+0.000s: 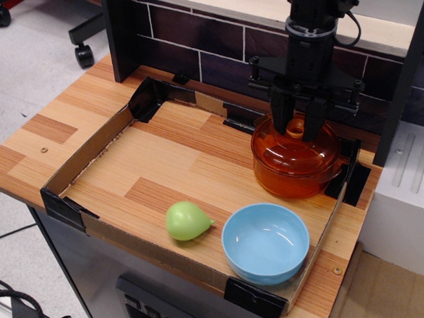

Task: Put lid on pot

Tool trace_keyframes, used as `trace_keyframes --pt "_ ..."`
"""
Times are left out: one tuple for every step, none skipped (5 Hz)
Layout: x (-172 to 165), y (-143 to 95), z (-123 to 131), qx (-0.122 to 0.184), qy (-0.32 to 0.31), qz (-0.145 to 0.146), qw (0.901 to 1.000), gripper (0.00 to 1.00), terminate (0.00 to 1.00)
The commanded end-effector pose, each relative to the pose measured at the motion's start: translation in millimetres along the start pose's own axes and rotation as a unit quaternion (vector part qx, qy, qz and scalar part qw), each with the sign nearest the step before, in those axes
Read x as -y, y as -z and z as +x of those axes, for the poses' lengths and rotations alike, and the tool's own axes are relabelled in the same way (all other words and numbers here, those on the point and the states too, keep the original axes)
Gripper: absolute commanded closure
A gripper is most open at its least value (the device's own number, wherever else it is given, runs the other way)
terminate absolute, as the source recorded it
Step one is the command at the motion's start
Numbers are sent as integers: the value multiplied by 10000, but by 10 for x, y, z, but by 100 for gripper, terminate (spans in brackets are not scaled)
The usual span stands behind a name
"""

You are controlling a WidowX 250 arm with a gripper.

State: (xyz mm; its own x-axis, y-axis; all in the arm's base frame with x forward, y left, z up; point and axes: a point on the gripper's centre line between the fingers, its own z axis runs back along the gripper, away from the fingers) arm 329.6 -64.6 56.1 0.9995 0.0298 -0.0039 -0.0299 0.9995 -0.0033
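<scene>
end effector (296, 126): pointing straight down over the pot, two dark fingers (281, 118) straddling the lid's knob, one on each side. Whether they pinch the knob or just flank it, cannot tell.
lid (293, 148): orange, see-through, sitting on top of the pot, looks about level and centred on the rim. Knob at centre sits between the fingers.
pot (297, 178): orange, deep, at the back right corner of the tray, close to the right wall.
bowl (265, 242): light blue, upright, front right of the tray, just in front of the pot, apart from it.
pear (186, 221): green, pear-shaped thing lying on its side, just left of the bowl, tip pointing toward the bowl.
tray (84, 156): low cardboard walls with black tape at the corners, lying on the bench.
bench (47, 128): wood-grain top, dark tiled wall behind.
</scene>
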Motion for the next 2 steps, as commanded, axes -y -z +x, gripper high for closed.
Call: trace_keyframes --pt "-65 -128 98 351 144 -171 9991 0 0" --pt "-106 -222 76 399 267 -257 9985 0 0"
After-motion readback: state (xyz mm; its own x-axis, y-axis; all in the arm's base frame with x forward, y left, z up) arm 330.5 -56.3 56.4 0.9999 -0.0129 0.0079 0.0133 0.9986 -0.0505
